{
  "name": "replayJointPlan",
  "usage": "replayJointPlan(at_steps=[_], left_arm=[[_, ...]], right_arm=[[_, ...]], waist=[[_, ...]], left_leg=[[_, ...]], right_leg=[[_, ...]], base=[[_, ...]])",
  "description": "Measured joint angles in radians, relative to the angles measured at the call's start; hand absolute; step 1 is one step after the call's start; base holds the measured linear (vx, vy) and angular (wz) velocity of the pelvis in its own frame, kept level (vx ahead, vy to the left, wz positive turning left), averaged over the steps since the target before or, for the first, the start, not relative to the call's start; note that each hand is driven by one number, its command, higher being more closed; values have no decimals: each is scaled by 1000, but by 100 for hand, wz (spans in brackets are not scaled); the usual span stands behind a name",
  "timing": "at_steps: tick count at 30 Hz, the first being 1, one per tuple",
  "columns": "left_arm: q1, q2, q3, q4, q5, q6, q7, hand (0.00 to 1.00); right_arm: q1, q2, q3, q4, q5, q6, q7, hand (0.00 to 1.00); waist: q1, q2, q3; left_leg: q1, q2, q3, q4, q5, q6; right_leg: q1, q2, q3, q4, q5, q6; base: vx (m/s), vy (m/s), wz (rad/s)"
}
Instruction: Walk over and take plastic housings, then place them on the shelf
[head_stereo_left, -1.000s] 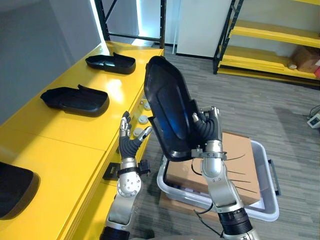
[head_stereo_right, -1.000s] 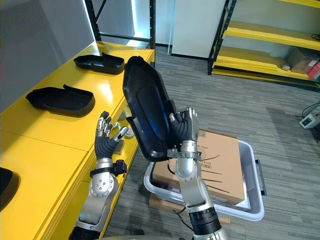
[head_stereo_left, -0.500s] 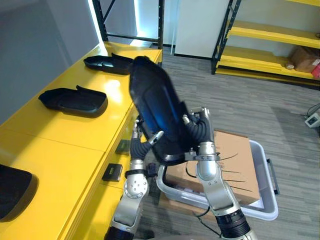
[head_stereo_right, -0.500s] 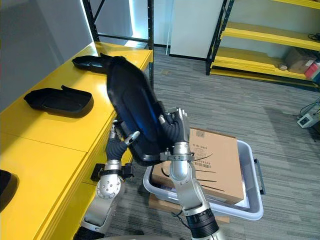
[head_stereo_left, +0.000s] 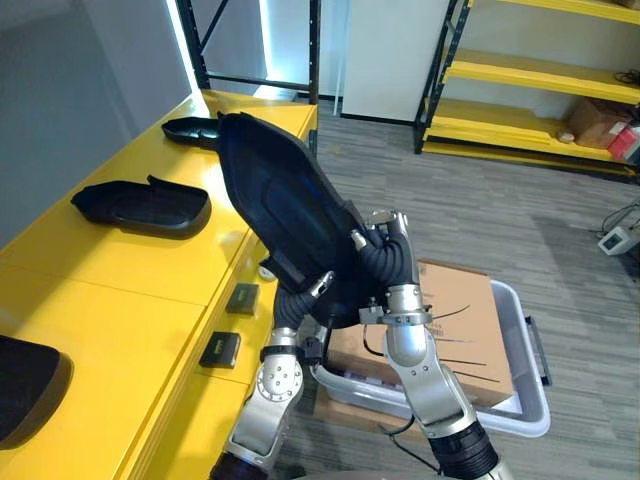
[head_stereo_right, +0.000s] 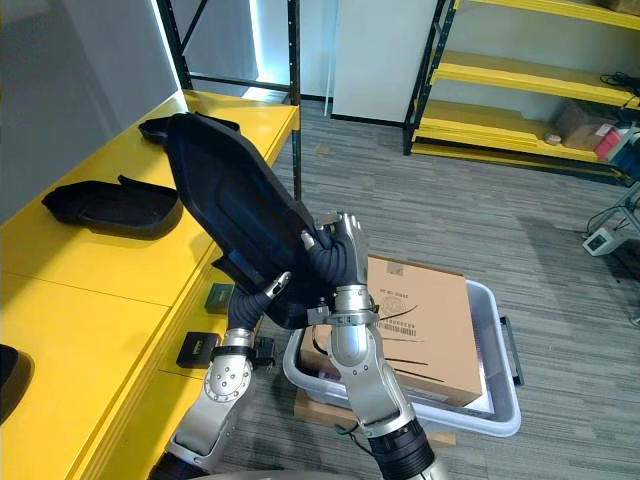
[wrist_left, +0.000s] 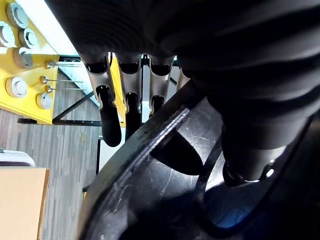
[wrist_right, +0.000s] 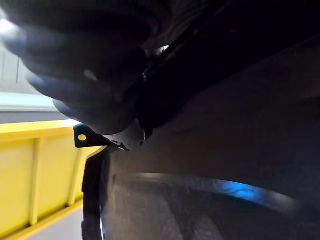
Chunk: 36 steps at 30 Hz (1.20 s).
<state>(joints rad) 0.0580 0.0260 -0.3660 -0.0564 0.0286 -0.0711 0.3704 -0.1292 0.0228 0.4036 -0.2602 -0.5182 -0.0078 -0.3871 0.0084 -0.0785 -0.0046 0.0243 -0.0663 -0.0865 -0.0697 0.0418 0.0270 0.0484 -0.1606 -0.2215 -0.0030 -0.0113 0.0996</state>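
Black plastic housing (head_stereo_left: 285, 210) hangs tilted just right of the yellow shelf (head_stereo_left: 150, 250), right hand (head_stereo_left: 385, 268) clamping its lower rim, left hand (head_stereo_left: 298, 302) pinching beside. Placing step: next, swing it left onto bare shelf.

yellow shelf (head_stereo_left: 130, 260) | top: far housing (head_stereo_left: 186, 129); middle housing (head_stereo_left: 140, 205); near housing (head_stereo_left: 28, 388)

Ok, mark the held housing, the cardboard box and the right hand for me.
held plastic housing (head_stereo_left: 285, 215), left eye view, middle of its dark shell.
cardboard box (head_stereo_left: 465, 330), left eye view, its top face.
right hand (head_stereo_left: 385, 263), left eye view, its dark ribbed back cover.
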Motion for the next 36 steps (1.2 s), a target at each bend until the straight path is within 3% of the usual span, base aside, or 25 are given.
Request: replayJointPlan(at_steps=[2,13,16,25,27,31,36], left_arm=[[-2,1,1,8,-1,0,0,100],[-2,15,74,-58,49,1,-18,100],[0,5,138,-90,69,-3,-19,100],[87,-24,358,-148,65,-7,2,100],[103,-34,374,-164,63,-7,2,100],[164,-42,409,-243,61,-29,2,100],[226,-47,415,-331,51,-68,-1,100]], right_arm=[[-1,-5,13,-4,23,-37,10,0],[4,-61,-78,-70,224,-133,104,0],[6,-73,-189,-135,293,-174,108,0],[64,-96,-710,-195,549,-276,104,0],[92,-93,-771,-174,566,-284,94,0],[185,-92,-875,34,589,-283,51,0],[321,-33,-912,374,659,-178,43,0]], waist=[[1,-1,-1],[2,-1,-1],[2,-1,-1],[-23,6,3],[-24,10,6],[-43,24,8],[-48,51,12]], left_leg=[[0,0,0,0,0,0],[1,0,-1,1,0,0],[4,0,-1,0,0,0],[7,0,6,-2,-1,0],[6,0,6,-3,-1,0],[1,2,6,-5,-1,0],[-17,6,6,-5,-2,-1]], right_leg=[[0,0,0,-1,0,0],[2,0,-2,2,0,0],[4,0,-1,2,0,0],[4,0,-2,2,-1,0],[3,0,-3,2,-1,0],[-2,1,-5,-1,-1,-1],[-17,3,-9,-2,-1,0]], base=[[0,0,0],[-3,-1,0],[0,0,0],[0,0,0],[0,0,-2],[0,0,1],[0,0,2]])
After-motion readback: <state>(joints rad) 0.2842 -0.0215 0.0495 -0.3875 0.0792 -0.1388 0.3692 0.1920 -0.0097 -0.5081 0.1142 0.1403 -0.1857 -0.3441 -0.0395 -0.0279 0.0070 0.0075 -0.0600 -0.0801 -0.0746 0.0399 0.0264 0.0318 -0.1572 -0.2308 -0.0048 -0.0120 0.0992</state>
